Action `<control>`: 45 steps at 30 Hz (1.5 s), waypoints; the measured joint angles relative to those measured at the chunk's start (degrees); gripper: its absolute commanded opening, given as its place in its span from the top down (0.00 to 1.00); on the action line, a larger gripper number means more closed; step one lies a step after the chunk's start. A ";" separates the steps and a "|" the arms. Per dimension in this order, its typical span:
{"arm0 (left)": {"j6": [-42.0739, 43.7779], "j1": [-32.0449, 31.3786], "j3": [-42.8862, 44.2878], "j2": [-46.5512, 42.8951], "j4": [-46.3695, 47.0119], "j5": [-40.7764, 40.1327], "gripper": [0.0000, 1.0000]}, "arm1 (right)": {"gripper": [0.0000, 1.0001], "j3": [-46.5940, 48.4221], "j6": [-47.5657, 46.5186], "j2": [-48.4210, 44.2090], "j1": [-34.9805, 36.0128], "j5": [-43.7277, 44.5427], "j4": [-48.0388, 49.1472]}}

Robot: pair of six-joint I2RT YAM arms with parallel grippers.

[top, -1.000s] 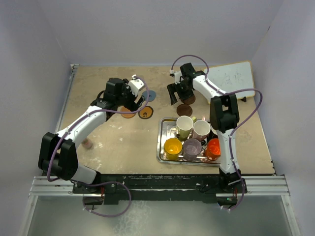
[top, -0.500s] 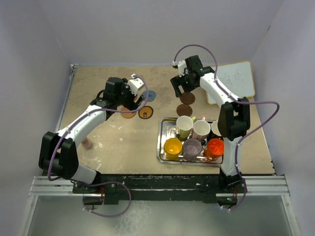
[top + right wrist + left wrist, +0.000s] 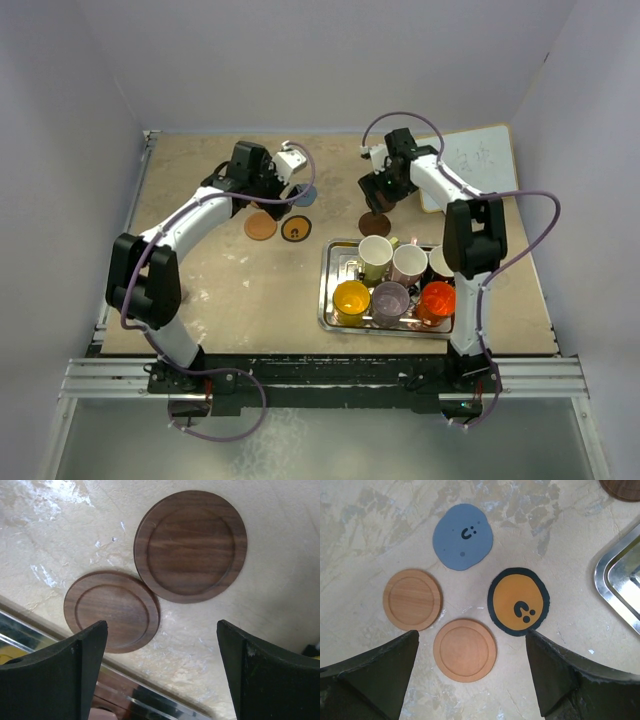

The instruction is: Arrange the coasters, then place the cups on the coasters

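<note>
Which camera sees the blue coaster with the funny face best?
The left wrist view: the blue coaster lies whole and close, its dark face marks clear. The top view shows only a small, part-hidden blue sliver. The right wrist view misses it.

Top external: high at the near edge, looking down over the whole table (image 3: 200, 290).
Left wrist: close, slanting down on blue coaster (image 3: 463, 536) and others; tray (image 3: 620, 585) at right edge.
Right wrist: close above dark brown coasters (image 3: 190, 545).
Shared: those coasters, centre of top view.

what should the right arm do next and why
Probably lower the open right fingers onto the dark brown coaster nearest the tray and nudge it clear of the second dark brown coaster: their rims meet, maybe overlap, directly under those fingers.
</note>
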 measured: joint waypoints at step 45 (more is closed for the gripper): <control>-1.97 0.02 3.82 3.54 -6.84 2.25 0.16 | 0.34 22.29 -2.95 17.42 5.31 -9.33 -8.11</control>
